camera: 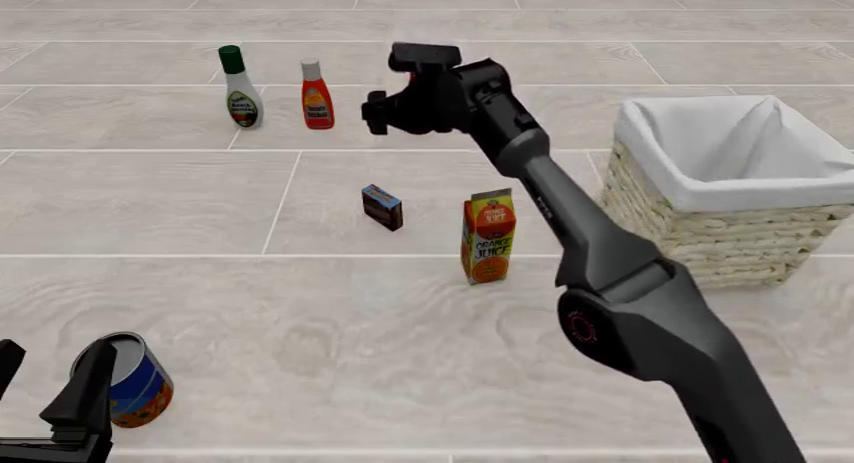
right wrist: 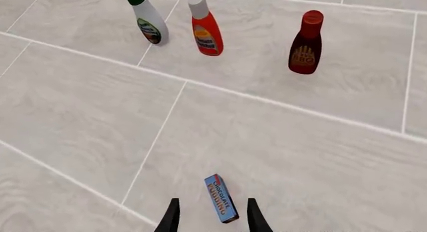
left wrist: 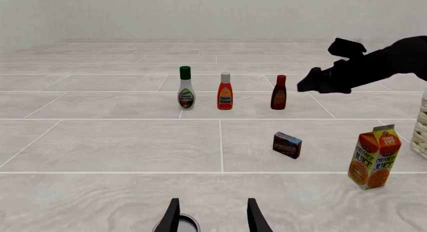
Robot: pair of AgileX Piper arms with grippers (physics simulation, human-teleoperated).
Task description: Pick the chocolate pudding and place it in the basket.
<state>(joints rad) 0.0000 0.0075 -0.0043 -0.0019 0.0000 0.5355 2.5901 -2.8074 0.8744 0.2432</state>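
Observation:
The chocolate pudding [camera: 383, 207], a small dark brown carton with a blue top edge, stands on the table left of the orange juice carton [camera: 489, 236]. It also shows in the left wrist view [left wrist: 287, 145]. My right gripper [camera: 376, 110] hangs open well above the table, pointing down. In its wrist view the pudding [right wrist: 221, 198] appears between the fingertips of that gripper [right wrist: 212, 218] but far below them, untouched. The wicker basket [camera: 721, 233] with its white liner stands at the right. My left gripper [camera: 47, 388] is open at the near left, holding nothing.
A blue and orange can [camera: 134, 383] lies right by the left gripper. Three bottles stand in a far row: white with a green cap [camera: 242, 88], red [camera: 316, 96] and dark red-brown [right wrist: 304, 42]. The right arm [camera: 601, 253] crosses above the juice carton.

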